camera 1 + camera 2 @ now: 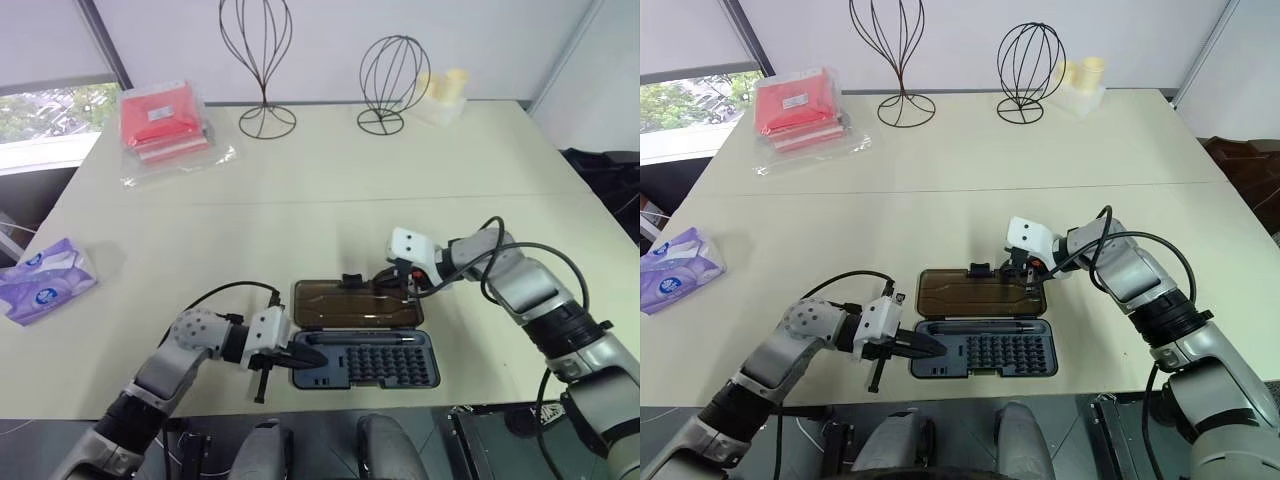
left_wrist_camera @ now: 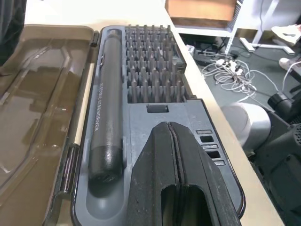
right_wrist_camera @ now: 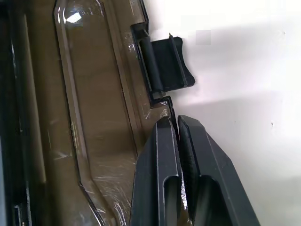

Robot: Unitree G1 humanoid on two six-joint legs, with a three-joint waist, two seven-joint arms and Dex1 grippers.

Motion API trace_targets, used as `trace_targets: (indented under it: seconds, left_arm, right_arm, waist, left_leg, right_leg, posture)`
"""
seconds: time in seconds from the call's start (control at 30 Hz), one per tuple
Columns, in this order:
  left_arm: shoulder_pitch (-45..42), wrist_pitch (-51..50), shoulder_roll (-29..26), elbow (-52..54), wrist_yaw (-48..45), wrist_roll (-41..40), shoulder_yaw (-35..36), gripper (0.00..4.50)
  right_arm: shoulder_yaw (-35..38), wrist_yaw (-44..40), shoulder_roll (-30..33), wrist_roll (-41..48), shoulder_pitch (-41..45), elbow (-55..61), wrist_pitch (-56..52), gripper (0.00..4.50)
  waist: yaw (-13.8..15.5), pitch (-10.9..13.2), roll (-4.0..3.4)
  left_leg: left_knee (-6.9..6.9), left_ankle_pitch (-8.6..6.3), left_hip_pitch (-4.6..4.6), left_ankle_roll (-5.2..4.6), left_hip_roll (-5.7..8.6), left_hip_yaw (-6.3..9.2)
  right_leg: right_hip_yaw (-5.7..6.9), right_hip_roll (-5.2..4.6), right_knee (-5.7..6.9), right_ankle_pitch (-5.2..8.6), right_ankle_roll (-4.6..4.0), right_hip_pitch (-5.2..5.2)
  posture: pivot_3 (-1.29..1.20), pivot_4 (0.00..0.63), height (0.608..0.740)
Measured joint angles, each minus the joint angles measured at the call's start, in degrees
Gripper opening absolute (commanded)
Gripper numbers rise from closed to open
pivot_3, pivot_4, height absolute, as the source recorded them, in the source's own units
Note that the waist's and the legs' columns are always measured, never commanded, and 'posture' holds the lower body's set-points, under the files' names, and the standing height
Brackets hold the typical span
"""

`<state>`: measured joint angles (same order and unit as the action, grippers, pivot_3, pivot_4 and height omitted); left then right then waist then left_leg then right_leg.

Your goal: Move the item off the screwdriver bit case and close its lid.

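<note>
The right gripper [image 3: 173, 123], pinched onto the far rim of the lid [image 1: 340, 303] just beside its latch tab [image 3: 164, 63], and the left gripper [image 2: 171, 136], fingers together, resting on the screwdriver bit case [image 1: 365, 362], leave the tissue pack [image 1: 45, 279] well apart at nine o'clock on the table [image 1: 330, 180].

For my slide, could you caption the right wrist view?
Shut right gripper pinching the open smoky lid's edge beside its latch tab.

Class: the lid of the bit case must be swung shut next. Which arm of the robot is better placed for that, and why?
Right. The right gripper is shut on the far rim of the lid, beside its latch tab. The left gripper, shut, rests on the case tray.
</note>
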<state>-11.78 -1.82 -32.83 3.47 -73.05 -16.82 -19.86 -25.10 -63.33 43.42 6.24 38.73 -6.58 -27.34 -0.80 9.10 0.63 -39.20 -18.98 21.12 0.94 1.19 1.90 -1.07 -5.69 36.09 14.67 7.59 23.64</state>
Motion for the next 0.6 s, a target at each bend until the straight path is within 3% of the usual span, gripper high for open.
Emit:
trace_targets:
  seconds: [0.3, 0.6]
  left_arm:
    - [-0.5, -2.33, -0.76, 0.17, 0.42, -0.39, 0.98, 0.0]
    - [-0.94, -19.66, -6.16, 5.31, 1.06, -8.97, 7.52, 0.0]
  right_arm:
    - [0.13, -0.34, -1.34, -3.87, -0.03, -0.49, 3.39, 0.02]
    - [0.29, 7.12, -2.11, -12.28, -0.1, 0.04, 11.65, 0.02]
  waist:
    - [-0.31, 0.0, 0.0]
    - [-0.23, 0.1, -0.08]
  left_leg:
    - [0.03, 0.0, -0.19, 0.0, -0.02, -0.02]
    - [0.01, 0.01, 0.2, 0.01, -0.04, -0.01]
  right_leg:
    - [-0.02, 0.02, 0.01, 0.0, 0.0, -0.13]
    - [-0.05, 0.05, 0.06, 0.0, 0.0, 0.26]
  posture:
    - [0.0, 0.15, 0.74]
    - [0.0, 0.15, 0.74]
